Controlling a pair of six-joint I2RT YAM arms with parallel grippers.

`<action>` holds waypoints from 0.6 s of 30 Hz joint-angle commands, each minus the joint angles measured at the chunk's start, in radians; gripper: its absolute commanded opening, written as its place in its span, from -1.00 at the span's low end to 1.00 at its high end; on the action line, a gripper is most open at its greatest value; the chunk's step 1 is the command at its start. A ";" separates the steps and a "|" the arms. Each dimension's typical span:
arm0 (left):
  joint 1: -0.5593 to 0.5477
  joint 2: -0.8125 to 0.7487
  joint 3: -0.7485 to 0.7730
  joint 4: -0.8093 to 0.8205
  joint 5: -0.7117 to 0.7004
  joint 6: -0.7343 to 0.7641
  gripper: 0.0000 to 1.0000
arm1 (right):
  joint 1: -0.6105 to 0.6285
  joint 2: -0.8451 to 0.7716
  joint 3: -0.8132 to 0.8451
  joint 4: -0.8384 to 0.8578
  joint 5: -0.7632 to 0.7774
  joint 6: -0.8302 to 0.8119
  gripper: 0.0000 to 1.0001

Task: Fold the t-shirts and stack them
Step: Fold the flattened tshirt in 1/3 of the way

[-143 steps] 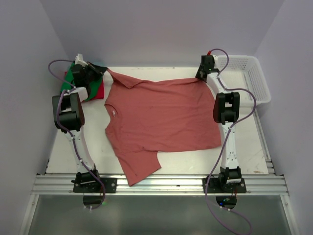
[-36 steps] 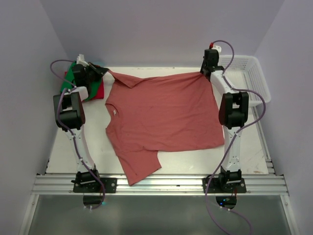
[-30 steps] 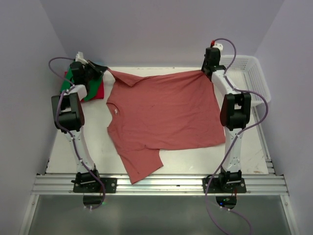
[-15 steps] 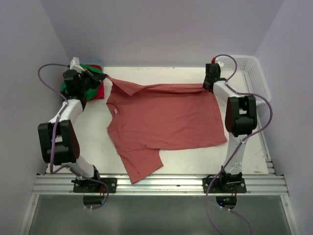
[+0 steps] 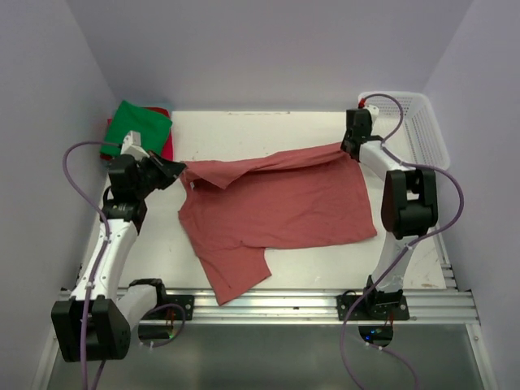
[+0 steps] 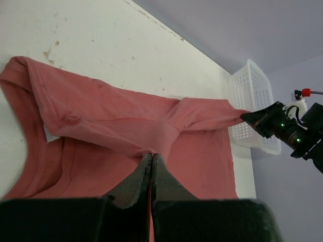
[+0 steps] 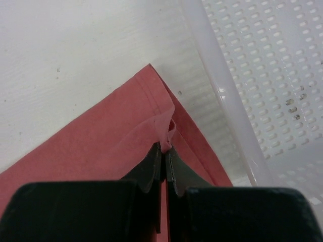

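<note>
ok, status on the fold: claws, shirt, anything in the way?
Left claw shut on brick-red shirt, far edge. Right claw shut on its far corner. That edge raised, rest flat. Basket close beside right claw.

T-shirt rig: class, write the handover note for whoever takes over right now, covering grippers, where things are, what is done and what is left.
Left gripper: shut on the brick-red tee at its far left corner.
Right gripper: shut on the same tee's far right corner, beside the basket.
Brick-red tee: spread on the table, far edge raised between the grippers and drawn partly over the body.
Done: green tee lies folded on the red-pink tee, far left corner.
Left: finish folding the brick-red tee, then stack it there.
</note>
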 commanded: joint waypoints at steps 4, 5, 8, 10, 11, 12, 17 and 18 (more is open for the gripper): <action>-0.002 -0.097 -0.008 -0.195 -0.094 0.092 -1.00 | 0.001 -0.126 -0.084 0.004 0.059 0.034 -1.00; -0.002 -0.097 -0.010 -0.203 -0.094 0.098 -1.00 | 0.001 -0.135 -0.094 0.005 0.061 0.034 -1.00; -0.003 -0.083 -0.036 -0.212 -0.060 0.098 -1.00 | 0.003 -0.155 -0.126 -0.006 0.072 0.043 -1.00; -0.003 -0.078 -0.059 -0.206 -0.045 0.095 -1.00 | 0.001 -0.164 -0.146 -0.009 0.075 0.046 -1.00; -0.003 -0.077 -0.089 -0.199 -0.041 0.097 -1.00 | 0.001 -0.166 -0.157 -0.003 0.073 0.046 -1.00; -0.005 -0.077 -0.103 -0.194 -0.041 0.093 -1.00 | 0.001 -0.166 -0.173 0.008 0.072 0.046 -1.00; -0.005 -0.081 -0.172 -0.169 -0.057 0.100 -1.00 | 0.001 -0.132 -0.187 0.004 0.067 0.064 -1.00; -0.003 -0.075 -0.175 -0.171 -0.054 0.100 -1.00 | 0.001 -0.126 -0.186 -0.006 0.065 0.068 -1.00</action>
